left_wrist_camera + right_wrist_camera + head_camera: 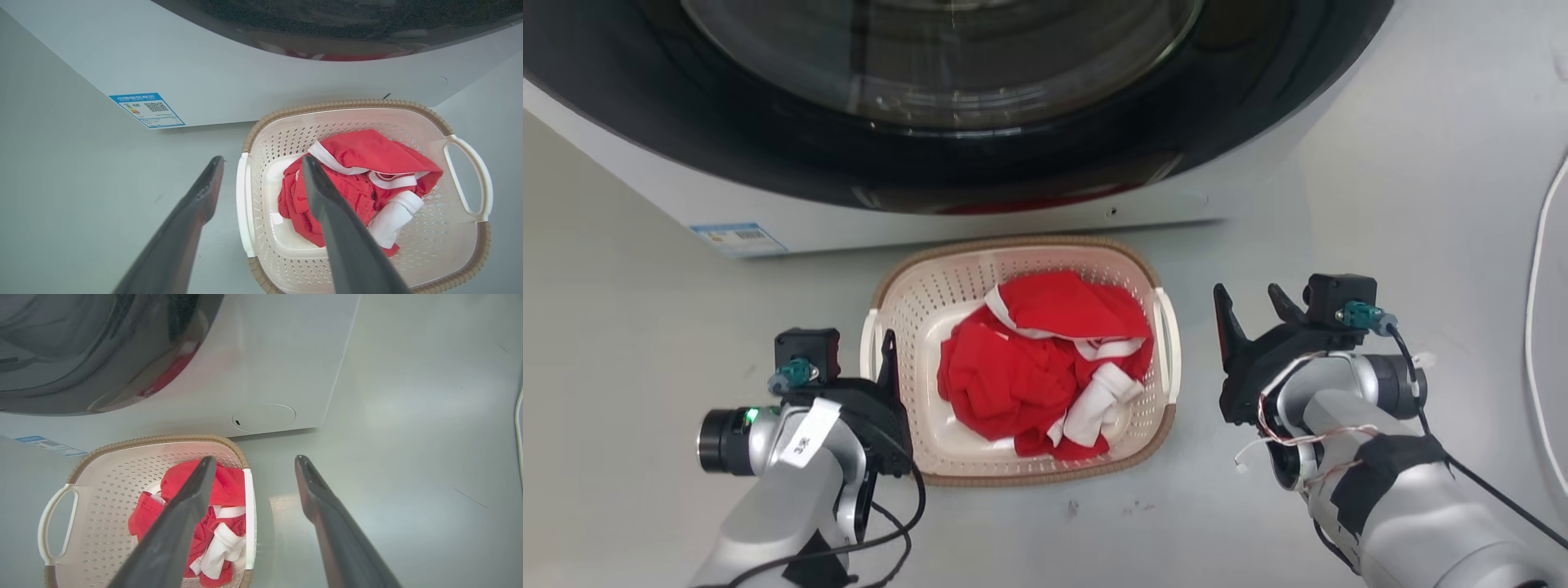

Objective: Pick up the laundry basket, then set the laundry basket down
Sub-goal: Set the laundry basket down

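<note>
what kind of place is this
Probably a laundry area: a front-loading washing machine stands on a grey floor, with the laundry basket holding red and white clothes in front of it.

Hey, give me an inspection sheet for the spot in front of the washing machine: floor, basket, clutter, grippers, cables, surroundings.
Surface: grey floor, a few dark specks near the basket.
Job's things: laundry basket on the floor in front of the machine, red and white clothes inside.
Clutter: nothing seen.
Grippers: left gripper open, fingers either side of the left handle, contact unclear; right gripper open, beside the right handle, apart from it.
Cables: black cable loops under the left arm; another black cable trails from the right wrist; white cable on the floor, far right.
Surroundings: washing machine with a blue label.
</note>
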Robot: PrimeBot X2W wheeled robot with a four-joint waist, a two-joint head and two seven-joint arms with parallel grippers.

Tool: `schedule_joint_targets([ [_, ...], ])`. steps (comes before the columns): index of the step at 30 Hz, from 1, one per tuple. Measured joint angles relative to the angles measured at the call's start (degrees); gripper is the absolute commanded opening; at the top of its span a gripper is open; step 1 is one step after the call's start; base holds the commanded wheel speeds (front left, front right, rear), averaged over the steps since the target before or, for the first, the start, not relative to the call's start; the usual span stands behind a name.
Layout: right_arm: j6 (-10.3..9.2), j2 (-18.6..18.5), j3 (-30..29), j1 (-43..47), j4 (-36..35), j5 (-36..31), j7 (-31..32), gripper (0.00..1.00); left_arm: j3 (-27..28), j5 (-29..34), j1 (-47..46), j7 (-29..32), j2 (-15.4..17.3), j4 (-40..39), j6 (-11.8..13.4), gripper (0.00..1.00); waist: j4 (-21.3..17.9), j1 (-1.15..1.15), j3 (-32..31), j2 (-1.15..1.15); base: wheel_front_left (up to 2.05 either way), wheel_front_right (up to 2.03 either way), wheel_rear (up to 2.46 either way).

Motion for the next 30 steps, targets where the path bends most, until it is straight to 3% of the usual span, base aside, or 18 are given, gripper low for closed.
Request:
schedule_joint_targets([
  [9,-0.08,-2.75,-5.05,8.13,-7.27,-2.78,0.0,1.0,4.17,1.33,10.09,0.0,0.98,-10.31,0.57,1.0,-0.02,0.0,-7.63,0.0,0.0,0.0,0.0],
  [30,-1.1,-6.24,-20.42,38.53,-31.2,-15.22,0.0,1.0,15.04,13.49,39.67,0.0,3.36,-37.18,1.09,1.0,1.76,0.0,-25.37,-0.01,0.0,0.0,0.0],
])
